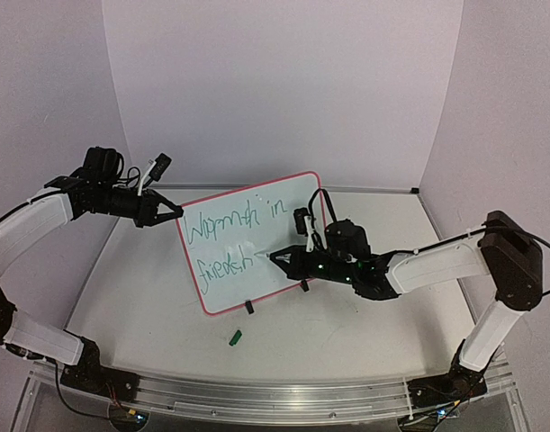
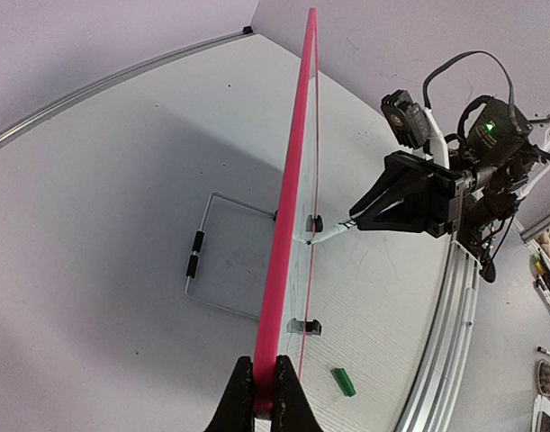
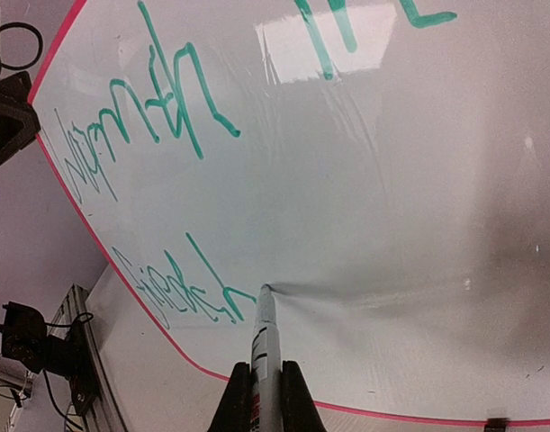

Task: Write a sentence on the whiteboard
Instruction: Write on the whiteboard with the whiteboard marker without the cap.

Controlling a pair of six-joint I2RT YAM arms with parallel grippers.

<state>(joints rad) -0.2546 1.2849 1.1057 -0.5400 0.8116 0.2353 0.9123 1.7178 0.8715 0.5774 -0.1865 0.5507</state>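
Note:
The whiteboard point(image 1: 275, 261), white with a pink-red frame, stands tilted on the table on two black clip feet. Green script on it reads "Warmth in" point(image 1: 231, 221) above "friendsh" point(image 1: 222, 265). My left gripper point(image 1: 174, 212) is shut on the board's left edge; in the left wrist view point(image 2: 265, 396) its jaws pinch the pink frame point(image 2: 288, 216). My right gripper point(image 1: 293, 261) is shut on a grey marker point(image 3: 265, 360), whose tip touches the board point(image 3: 365, 225) at the end of the second line point(image 3: 180, 288).
A green marker cap point(image 1: 236, 338) lies on the table in front of the board, also in the left wrist view point(image 2: 345, 382). A wire stand point(image 2: 207, 261) lies behind the board. White walls enclose the table; an aluminium rail point(image 1: 275, 396) runs along the near edge.

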